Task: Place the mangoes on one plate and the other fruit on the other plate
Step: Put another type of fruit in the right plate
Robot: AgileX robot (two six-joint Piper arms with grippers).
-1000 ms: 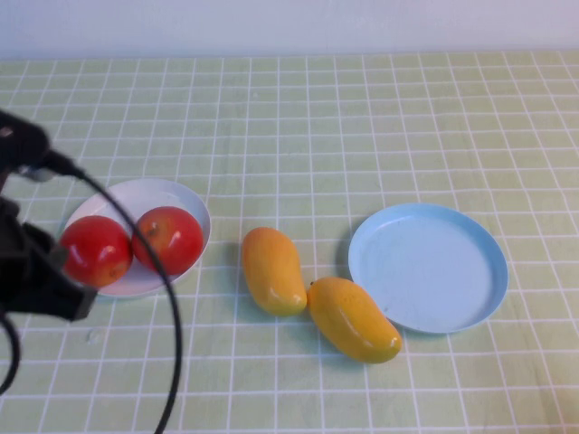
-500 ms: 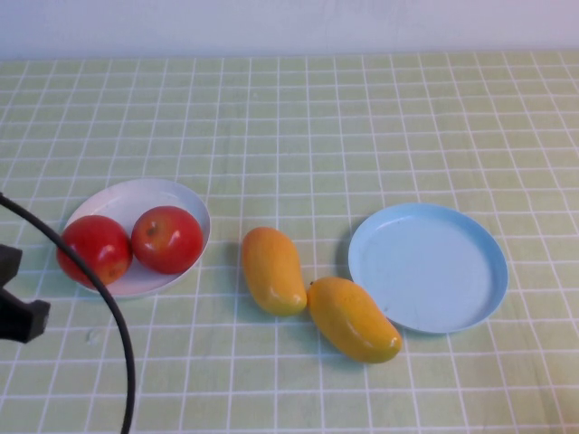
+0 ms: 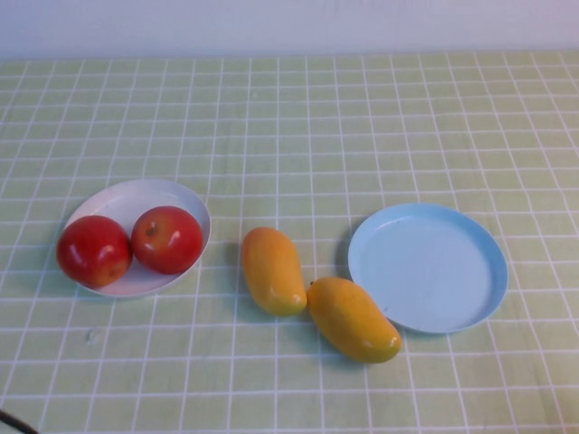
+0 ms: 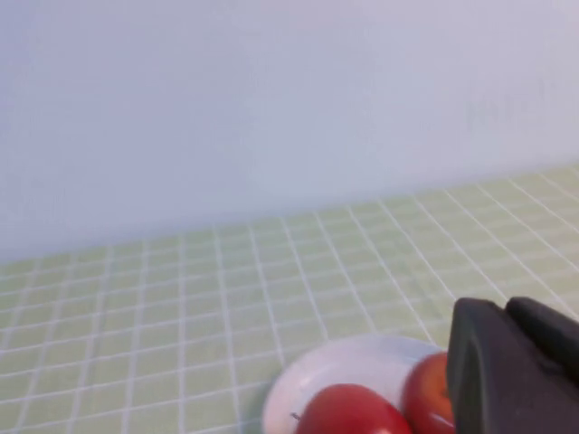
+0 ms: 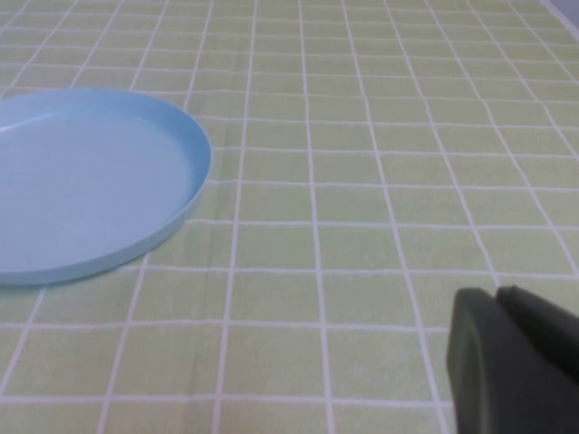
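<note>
Two red apples (image 3: 93, 250) (image 3: 167, 239) lie side by side on the white plate (image 3: 136, 199) at the left. The two mangoes (image 3: 272, 269) (image 3: 353, 318) rest on the tablecloth, touching end to end, between the white plate and the light blue plate (image 3: 427, 267), which holds nothing. Neither arm shows in the high view. In the left wrist view my left gripper (image 4: 505, 306) is shut and holds nothing, hanging well above the level of the apples (image 4: 348, 411) and the white plate (image 4: 335, 362). My right gripper (image 5: 496, 291) is shut and holds nothing, over cloth beside the blue plate (image 5: 81, 181).
A green checked cloth (image 3: 298, 117) covers the table up to a pale wall at the back. A bit of black cable (image 3: 11, 422) pokes in at the front left corner.
My left arm has drawn back from beside the white plate toward the front left and left the high view; only a bit of its cable remains. The fruit and plates have not moved.
</note>
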